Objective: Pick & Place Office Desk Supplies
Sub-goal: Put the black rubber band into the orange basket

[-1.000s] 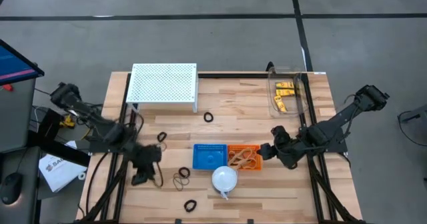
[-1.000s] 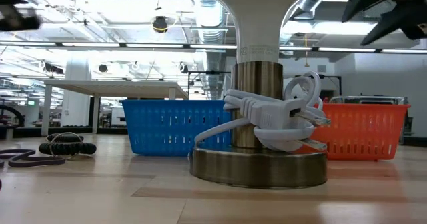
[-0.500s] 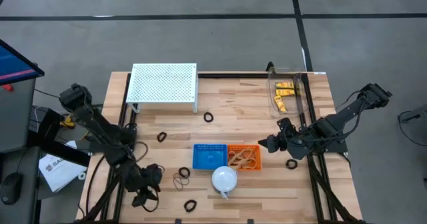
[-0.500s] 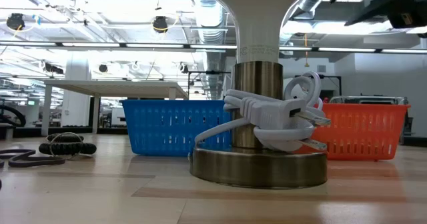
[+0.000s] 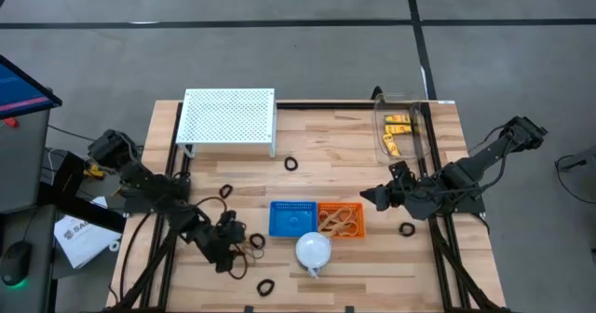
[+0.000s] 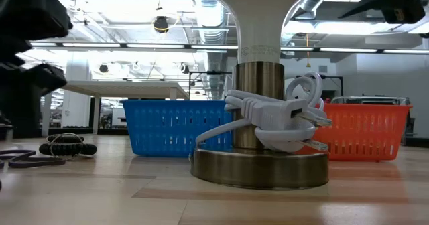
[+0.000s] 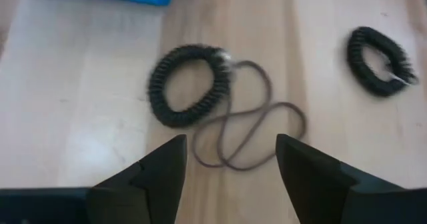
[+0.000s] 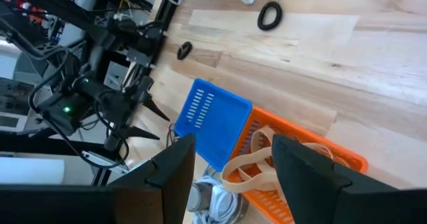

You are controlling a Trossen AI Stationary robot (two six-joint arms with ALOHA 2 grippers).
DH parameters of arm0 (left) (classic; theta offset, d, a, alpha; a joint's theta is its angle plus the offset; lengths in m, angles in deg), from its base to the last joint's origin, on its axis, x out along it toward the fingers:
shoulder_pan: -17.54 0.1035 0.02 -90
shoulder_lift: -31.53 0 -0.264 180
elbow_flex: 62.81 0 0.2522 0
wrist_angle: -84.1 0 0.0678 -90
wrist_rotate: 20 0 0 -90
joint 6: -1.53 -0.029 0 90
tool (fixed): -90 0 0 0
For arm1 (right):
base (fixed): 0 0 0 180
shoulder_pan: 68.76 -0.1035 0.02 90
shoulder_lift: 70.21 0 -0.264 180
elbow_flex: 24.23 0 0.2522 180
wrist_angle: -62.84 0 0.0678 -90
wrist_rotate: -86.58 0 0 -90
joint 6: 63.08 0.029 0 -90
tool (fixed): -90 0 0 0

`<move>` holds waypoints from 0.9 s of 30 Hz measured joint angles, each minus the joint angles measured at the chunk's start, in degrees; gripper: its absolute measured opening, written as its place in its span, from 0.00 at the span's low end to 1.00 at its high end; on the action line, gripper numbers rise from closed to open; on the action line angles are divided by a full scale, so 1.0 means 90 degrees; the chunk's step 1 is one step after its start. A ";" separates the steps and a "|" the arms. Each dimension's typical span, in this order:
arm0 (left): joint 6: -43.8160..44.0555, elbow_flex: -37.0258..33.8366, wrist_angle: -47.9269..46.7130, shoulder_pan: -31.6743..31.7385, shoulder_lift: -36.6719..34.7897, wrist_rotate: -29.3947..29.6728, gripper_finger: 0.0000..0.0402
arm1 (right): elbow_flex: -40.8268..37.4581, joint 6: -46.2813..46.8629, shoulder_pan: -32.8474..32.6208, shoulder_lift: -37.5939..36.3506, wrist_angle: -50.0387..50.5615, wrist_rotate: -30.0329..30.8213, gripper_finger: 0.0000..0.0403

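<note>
My left gripper (image 5: 228,240) (image 7: 227,177) is open and hovers over a black coiled ring (image 7: 189,94) (image 5: 256,242) and a looped dark brown rubber band (image 7: 250,134) lying flat on the table. Another black ring (image 7: 378,61) (image 5: 266,286) lies nearer the near edge. My right gripper (image 5: 377,198) (image 8: 233,164) is open, up in the air beside the orange basket (image 5: 341,220) (image 8: 293,161), which holds rubber bands. More black rings (image 5: 291,163) (image 5: 224,191) (image 5: 406,228) lie on the wood. Yellow clips (image 5: 399,131) sit in a clear container.
A blue basket (image 5: 291,218) stands against the orange one. A white dome lamp (image 5: 314,250) with its brass base (image 6: 258,165) and coiled cord stands just near of them. A white perforated rack (image 5: 229,117) stands at the far edge.
My left gripper swung toward the near edge, then toward the right, and now stands over the black ring and rubber band. My right gripper drew back from the orange basket toward the far edge, and a black ring now shows on the table beside that arm.
</note>
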 joint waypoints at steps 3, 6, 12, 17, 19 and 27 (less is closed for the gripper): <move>-0.0006 0.0000 -0.0002 0.0033 0.0000 0.0073 0.52 | 0.0000 -0.0094 0.0000 0.0000 -0.0008 0.0008 0.49; 0.0031 0.0002 0.0009 0.0024 0.0063 0.0121 0.50 | 0.0000 -0.0122 0.0000 0.0000 -0.0008 0.0053 0.49; 0.0118 0.0000 0.0106 -0.0010 0.0457 0.0118 0.48 | 0.0001 -0.0167 -0.0010 0.0000 -0.0010 0.0180 0.49; 0.0680 0.0026 0.0304 -0.0010 0.0762 0.0222 0.48 | -0.0001 -0.0165 -0.0010 0.0000 -0.0042 0.0178 0.49; 0.0843 0.0029 0.0319 -0.0005 0.0807 0.0230 0.46 | 0.0001 -0.0165 -0.0010 0.0000 -0.0073 0.0178 0.49; 0.1618 0.0029 -0.0138 -0.0001 0.0818 0.0265 0.21 | 0.0000 -0.0330 -0.0010 0.0000 -0.0274 0.0176 0.49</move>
